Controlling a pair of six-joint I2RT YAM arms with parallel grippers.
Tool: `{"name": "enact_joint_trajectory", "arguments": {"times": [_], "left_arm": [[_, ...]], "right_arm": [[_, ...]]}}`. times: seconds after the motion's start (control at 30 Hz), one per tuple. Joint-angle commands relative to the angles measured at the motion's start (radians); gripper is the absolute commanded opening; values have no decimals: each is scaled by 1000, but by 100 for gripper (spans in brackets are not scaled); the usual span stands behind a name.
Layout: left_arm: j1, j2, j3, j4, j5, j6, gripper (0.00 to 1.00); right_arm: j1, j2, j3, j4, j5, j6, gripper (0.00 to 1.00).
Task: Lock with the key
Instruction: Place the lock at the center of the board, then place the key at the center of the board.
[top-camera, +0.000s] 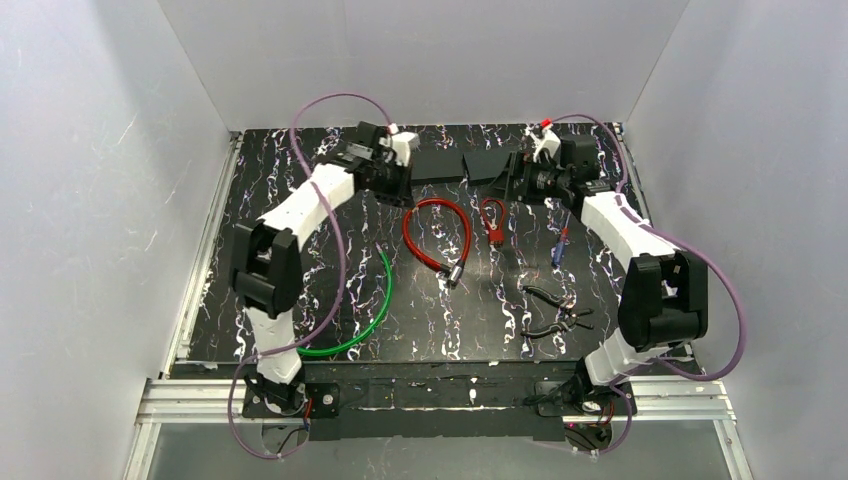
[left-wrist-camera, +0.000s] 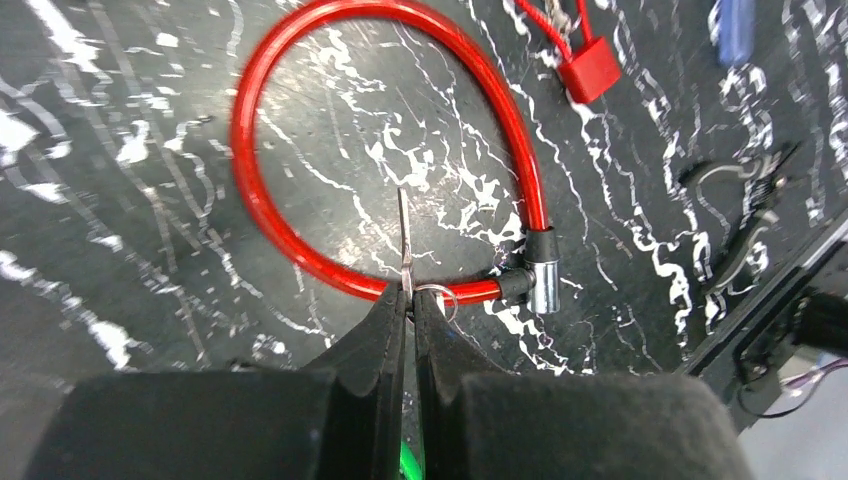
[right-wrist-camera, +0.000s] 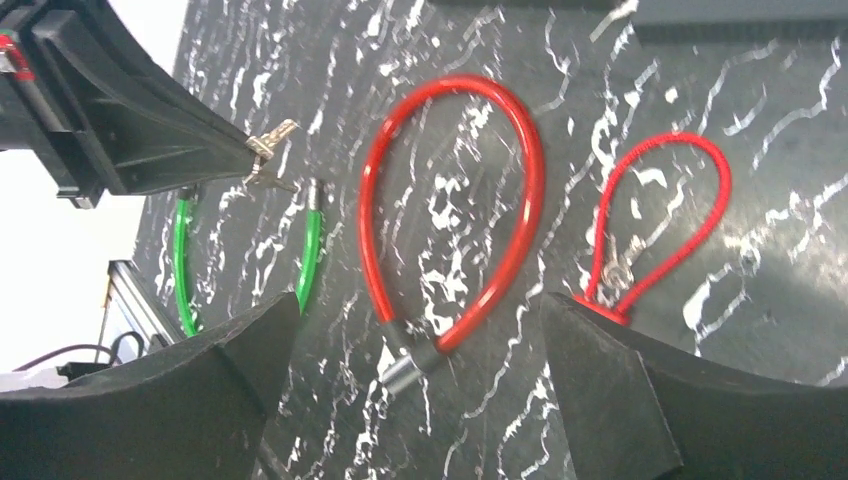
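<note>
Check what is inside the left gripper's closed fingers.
The left gripper pinches a key: its blade sticks out forward, a wire ring beside it. The key's head is covered by the fingers.

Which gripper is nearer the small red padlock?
Right. The right gripper hangs open just behind the padlock; the left gripper, shut on the key, sits farther left, across the red cable lock.

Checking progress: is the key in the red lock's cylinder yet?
No, the key sits pinched in the left gripper, clear of the cylinder.
</note>
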Motion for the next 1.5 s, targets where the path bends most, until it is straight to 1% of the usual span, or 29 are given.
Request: {"name": "enact_joint_trajectory", "arguments": {"times": [0.0,0.13,0.27,0.47,0.57,0.63,0.77,0.83,0.93,1.0,1.07,1.13,1.2,1.33,1.4,1.47], "left_arm": [[-70,84,57,-76,-62,57,0],[-111,162,98,-76,-91,65,0],[-136,214,145,-83,-111,74,1],[-156,265,196,-117,-116,82,18],[-156,270,217,-140,-116,82,33],[-157,260,230,-160,-119,103,40],[-155,191,226,-210,-109,133,49],[-149,127,184,-239,-93,159,55],[-118,9,82,-291,-61,219,64],[-79,-75,-15,-344,-13,292,66],[-23,-171,-118,-400,69,380,69],[31,-269,-218,-466,99,485,71],[71,-384,-317,-539,83,598,72],[112,-559,-513,-610,-7,769,72],[116,-624,-607,-619,-39,826,72],[117,-668,-683,-609,-57,850,70]], "right_arm": [[-14,-96,-86,85,-38,-74,98],[-21,-132,-141,126,-43,-93,98],[-28,-142,-162,133,-49,-100,98],[-36,-138,-176,136,-65,-94,98],[-37,-139,-177,136,-70,-94,98],[-38,-142,-179,143,-71,-94,98],[-38,-150,-186,163,-77,-104,98],[-38,-155,-190,164,-84,-114,98],[-38,-160,-198,162,-94,-134,98],[-38,-165,-204,162,-108,-147,98],[-38,-168,-214,171,-116,-149,98],[-38,-167,-222,178,-123,-149,98],[-36,-163,-229,182,-130,-150,98],[-34,-155,-242,192,-144,-147,98],[-31,-153,-246,199,-148,-149,98],[-28,-154,-249,200,-151,-151,98]]}}
